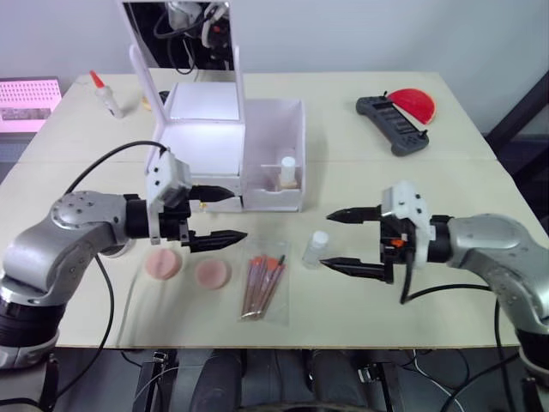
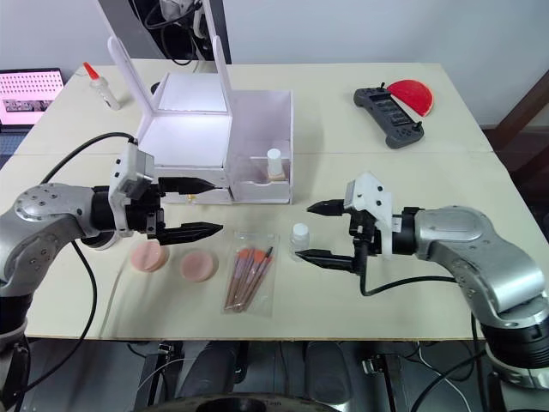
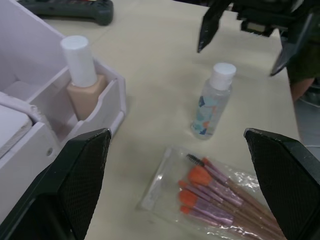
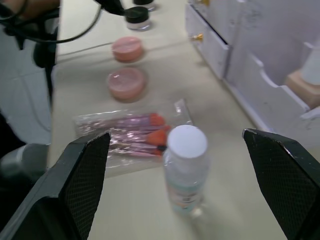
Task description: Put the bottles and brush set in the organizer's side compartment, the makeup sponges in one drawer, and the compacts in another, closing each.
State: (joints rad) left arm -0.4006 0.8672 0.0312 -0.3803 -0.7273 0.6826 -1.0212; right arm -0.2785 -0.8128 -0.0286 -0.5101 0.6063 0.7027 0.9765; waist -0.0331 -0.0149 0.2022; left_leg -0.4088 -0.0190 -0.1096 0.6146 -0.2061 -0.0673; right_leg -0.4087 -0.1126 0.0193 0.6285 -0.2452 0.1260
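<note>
Nearest the table's front edge lies the brush set [image 1: 262,287], a clear pouch flat on the tabletop, orange tips pointing toward the organizer [image 1: 232,146]. Just to its left sit the two makeup sponges [image 1: 187,269], side by side and apart from each other. To the pouch's right stands the slim clear bottle [image 1: 315,249], upright on the table [image 1: 446,184].

Both grippers hover low over the table, facing each other across these things. The left gripper [image 1: 213,216] has its fingers spread wide, one near the organizer's drawer fronts, the other above the sponges, gripping nothing. The right gripper [image 1: 353,241] is likewise spread wide and empty, its tips just beside the clear bottle without touching it.

Behind them the organizer stands with its mirror lid upright. The beige bottle [image 1: 287,172] stands upright in the side compartment [image 1: 279,159]. One black-lidded compact [image 4: 137,17], possibly with a second behind it, shows blurred in the right wrist view beyond the sponges. Farther back lie a red-tipped glue bottle [image 1: 105,93] and a dark handheld controller [image 1: 393,124].
</note>
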